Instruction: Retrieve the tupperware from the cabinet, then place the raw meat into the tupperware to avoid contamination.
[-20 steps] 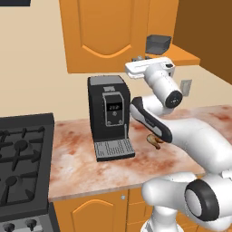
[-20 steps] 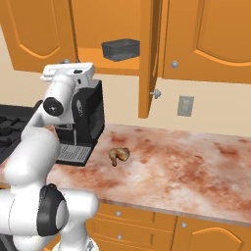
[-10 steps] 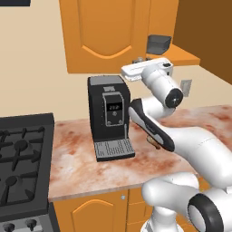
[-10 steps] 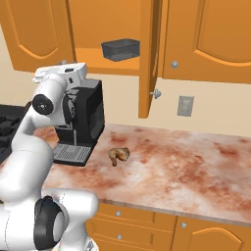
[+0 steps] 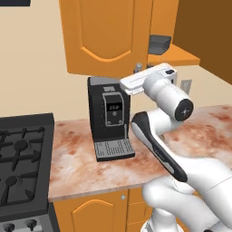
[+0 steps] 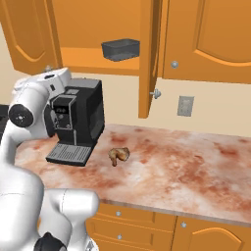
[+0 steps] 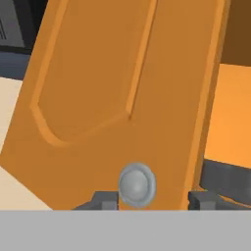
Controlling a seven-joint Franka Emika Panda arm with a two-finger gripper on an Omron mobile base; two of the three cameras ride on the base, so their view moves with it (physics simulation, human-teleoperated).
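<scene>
The cabinet [image 6: 98,29] is only partly open: one door stands swung out, while the other door [image 7: 122,93] is right in front of the gripper [image 7: 153,198], whose fingers stand apart on both sides of the round silver knob [image 7: 138,185], though I cannot tell if they touch it. The tupperware [image 6: 120,49] sits on the shelf above and beyond the gripper, not yet retrieved. The raw meat [image 6: 119,155] lies on the counter [image 6: 196,162] well below it, so both steps remain.

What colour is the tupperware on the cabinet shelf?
Dark grey tupperware, clearest in the right base view.
</scene>
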